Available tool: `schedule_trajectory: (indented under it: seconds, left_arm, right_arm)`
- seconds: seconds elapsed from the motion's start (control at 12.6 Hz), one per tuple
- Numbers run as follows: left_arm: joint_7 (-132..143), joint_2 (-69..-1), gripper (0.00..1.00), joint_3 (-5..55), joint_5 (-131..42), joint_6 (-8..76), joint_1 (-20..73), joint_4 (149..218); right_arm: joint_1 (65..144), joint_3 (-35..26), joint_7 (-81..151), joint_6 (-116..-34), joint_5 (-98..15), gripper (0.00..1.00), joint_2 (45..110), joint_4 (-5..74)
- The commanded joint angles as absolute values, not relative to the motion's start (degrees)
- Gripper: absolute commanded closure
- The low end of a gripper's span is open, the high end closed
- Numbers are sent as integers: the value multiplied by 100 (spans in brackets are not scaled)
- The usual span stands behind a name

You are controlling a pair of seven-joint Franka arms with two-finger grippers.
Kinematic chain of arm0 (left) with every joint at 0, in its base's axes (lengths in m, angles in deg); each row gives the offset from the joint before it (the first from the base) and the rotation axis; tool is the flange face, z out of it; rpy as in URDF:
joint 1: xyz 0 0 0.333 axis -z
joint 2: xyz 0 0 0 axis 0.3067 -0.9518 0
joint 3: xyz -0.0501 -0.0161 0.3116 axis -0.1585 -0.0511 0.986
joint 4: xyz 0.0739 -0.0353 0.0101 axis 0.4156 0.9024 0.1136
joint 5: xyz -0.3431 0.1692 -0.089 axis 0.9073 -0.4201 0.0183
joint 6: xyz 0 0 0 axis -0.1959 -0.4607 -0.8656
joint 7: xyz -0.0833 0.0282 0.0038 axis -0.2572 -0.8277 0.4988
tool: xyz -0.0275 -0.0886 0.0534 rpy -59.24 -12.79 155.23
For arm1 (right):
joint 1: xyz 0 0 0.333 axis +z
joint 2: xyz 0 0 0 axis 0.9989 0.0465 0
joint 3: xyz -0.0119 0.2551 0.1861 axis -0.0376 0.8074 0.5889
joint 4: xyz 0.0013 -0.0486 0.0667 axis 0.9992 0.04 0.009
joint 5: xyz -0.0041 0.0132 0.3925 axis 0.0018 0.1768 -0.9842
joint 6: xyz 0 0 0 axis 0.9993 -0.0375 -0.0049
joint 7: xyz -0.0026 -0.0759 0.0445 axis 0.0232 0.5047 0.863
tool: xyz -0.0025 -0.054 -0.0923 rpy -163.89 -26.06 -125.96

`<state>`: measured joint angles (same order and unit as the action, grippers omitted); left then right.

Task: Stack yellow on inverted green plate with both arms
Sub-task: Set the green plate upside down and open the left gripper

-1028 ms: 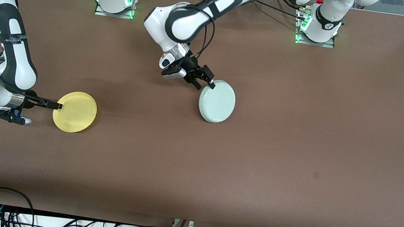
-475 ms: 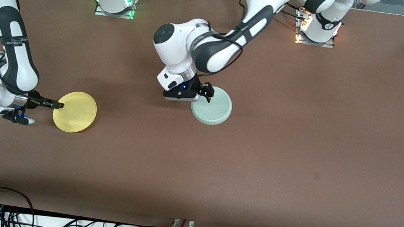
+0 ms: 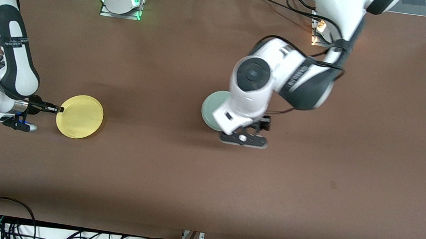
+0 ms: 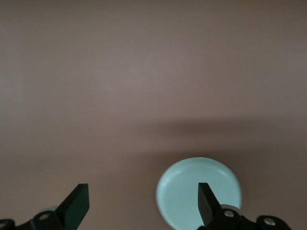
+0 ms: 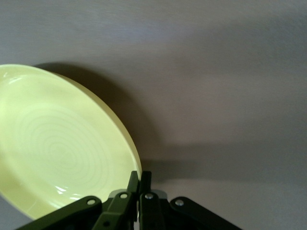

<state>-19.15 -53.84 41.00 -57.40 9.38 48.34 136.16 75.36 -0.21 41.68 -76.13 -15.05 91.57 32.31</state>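
The green plate (image 3: pixel 211 107) lay flat on the brown surface (image 3: pixel 354 161) near the middle of the table, with the left arm's wrist covering most of it in the front view. The left wrist view showed its smooth, rimless face turned up, which indicated that it rested upside down and offered a flat base for stacking. The left gripper (image 4: pixel 144 203) hung over the plate's edge with its fingers (image 4: pixel 207 200) spread wide and nothing between them. This state suited an arm that had no further hold on the plate and needed to leave the area over it free.

The yellow plate (image 3: pixel 80 116) was toward the right arm's end of the table, well apart from the green plate and slightly nearer to the front camera. The right gripper (image 5: pixel 139 184) pinched its rim, with the fingers (image 5: pixel 134 183) pressed together on the thin edge. The right wrist view showed the plate right way up and tilted, with a shadow beneath it, so at least part of the plate appeared to be raised off the surface. A rim grip was judged necessary because a shallow plate offers no other part that two fingers can close on.

The stacking step was not yet done. The next move would require the right arm to carry the yellow plate over the green plate.
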Motion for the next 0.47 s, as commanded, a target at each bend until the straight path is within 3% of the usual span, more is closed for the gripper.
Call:
schedule_trajectory:
  seconds: [0.0,0.4]
  left_arm:
    - [-1150,-4837,0,4036,-5670,333,4215,13797]
    - [-75,-3853,0,4123,-5661,-319,3255,14041]
  right_arm:
    - [7521,335,4157,-6656,-1602,100,8926,2680]
    - [7556,1651,2999,-6371,-1611,100,8697,2546]
